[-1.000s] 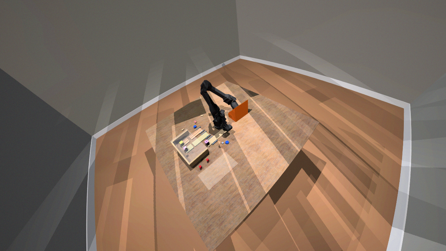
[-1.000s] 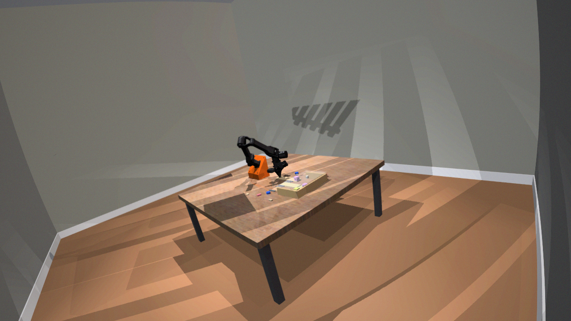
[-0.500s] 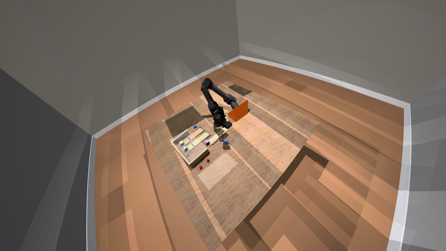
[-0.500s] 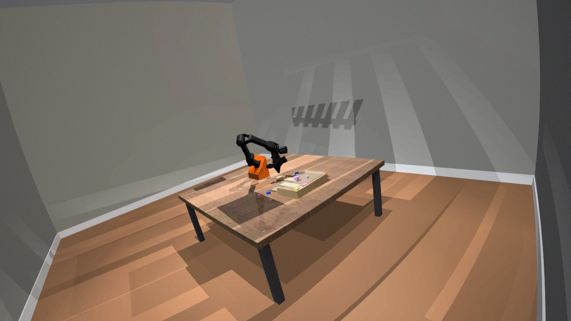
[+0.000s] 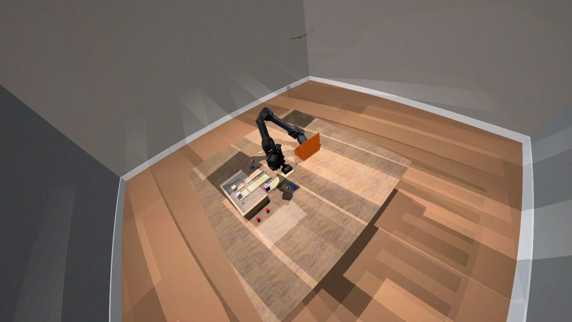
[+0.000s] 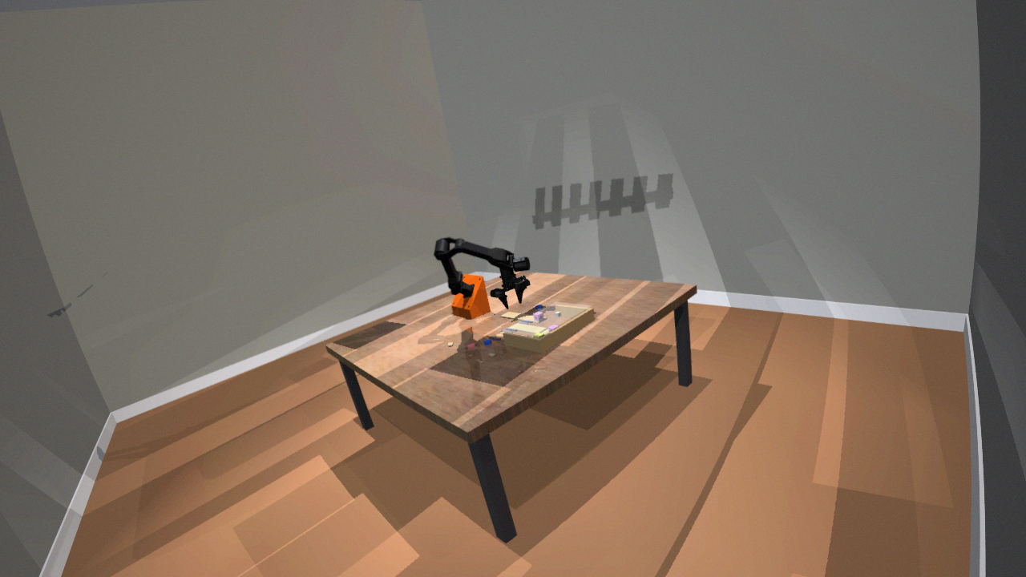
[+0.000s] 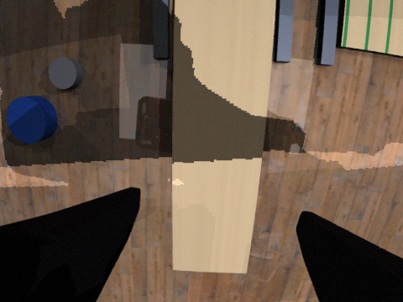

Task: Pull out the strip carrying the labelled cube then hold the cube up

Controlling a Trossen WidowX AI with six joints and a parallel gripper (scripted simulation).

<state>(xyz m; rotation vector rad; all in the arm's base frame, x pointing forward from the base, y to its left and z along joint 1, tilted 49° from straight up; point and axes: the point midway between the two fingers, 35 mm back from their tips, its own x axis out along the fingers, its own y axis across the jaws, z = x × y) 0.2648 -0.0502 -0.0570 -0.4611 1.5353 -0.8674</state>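
A plain cream strip (image 7: 214,235) lies on the table, running away from my gripper. My gripper (image 7: 221,210) (image 6: 513,304) is open and empty, above the strip's near end, with one finger on each side of it in the wrist view. A purple cube (image 5: 267,186) (image 6: 539,316) stands at the strip's far part, beside the tray (image 5: 256,209) (image 6: 552,343). A strip with green lines (image 5: 259,181) (image 7: 378,25) and one with orange lines (image 5: 252,175) lie alongside. Another purple cube (image 5: 238,194) and a yellow-green cube (image 5: 233,187) are in the tray. Cube labels are too small to read.
Narrow blue-grey rails (image 7: 285,33) (image 7: 328,33) flank the strips. A blue cylinder (image 7: 31,119) (image 5: 292,187) and a grey one (image 7: 63,73) stand left in the wrist view. Two red cylinders (image 5: 267,210) (image 5: 258,219) are near the tray. The orange base (image 5: 308,148) (image 6: 470,297) is behind.
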